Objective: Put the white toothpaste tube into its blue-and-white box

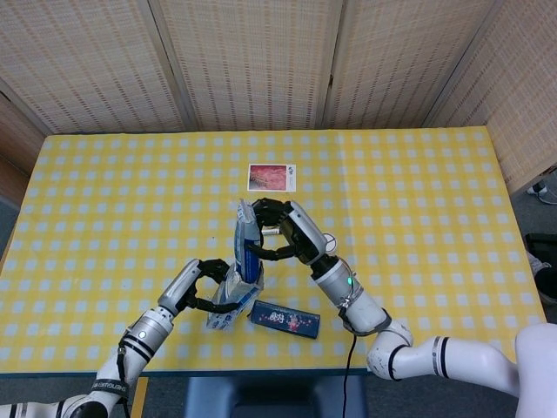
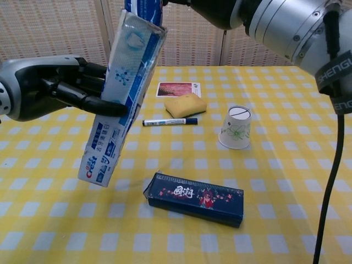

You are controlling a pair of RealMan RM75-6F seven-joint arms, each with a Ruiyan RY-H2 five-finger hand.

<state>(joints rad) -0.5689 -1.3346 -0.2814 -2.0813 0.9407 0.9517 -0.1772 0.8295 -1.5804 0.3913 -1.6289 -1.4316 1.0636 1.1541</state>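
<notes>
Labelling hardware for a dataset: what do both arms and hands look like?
Both hands, left hand and right hand, have black fingers and silver-grey backs. Forearms are silver-grey. The right arm carries a green light, a black cable and white lettering on a dark band.

In the chest view the toothpaste tube runs off the top edge, so only a short blue strip of it shows above the mouth of the box, and the right hand that holds it is partly cut away there too. The left hand is partly out of frame at the left edge, and its fingertips are hidden behind the box. From the head view the sponge and parts of the pen and cup are covered by the right hand, and the print on the card is too small to read.
</notes>
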